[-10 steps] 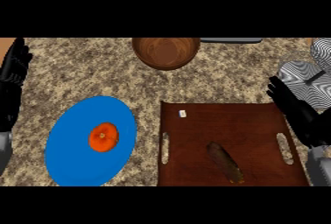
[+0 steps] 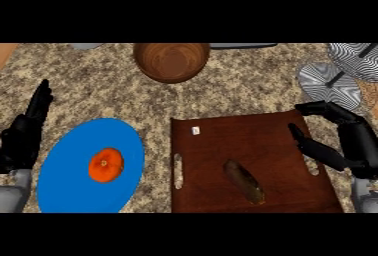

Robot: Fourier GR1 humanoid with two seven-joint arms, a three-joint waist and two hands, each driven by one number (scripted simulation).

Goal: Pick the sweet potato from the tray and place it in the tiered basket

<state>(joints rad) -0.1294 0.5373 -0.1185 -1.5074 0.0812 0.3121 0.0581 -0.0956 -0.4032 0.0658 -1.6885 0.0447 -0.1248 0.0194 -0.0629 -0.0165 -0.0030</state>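
Note:
The sweet potato, long and brown, lies on the dark wooden tray toward its near side. My right hand hovers over the tray's right edge, open, with thumb and fingers spread toward the potato and a gap between them and it. The tiered basket shows as zebra-striped round tiers at the far right, beyond the right hand. At the left edge my left hand rests open, fingers pointing away, beside the blue plate.
A blue plate left of the tray carries an orange fruit. A wooden bowl stands at the back centre. A small white tag lies on the tray's far left corner.
My right hand has come down and inward over the tray's right edge, thumb spread wider. The left hand shows lower in the view. The potato has not moved.

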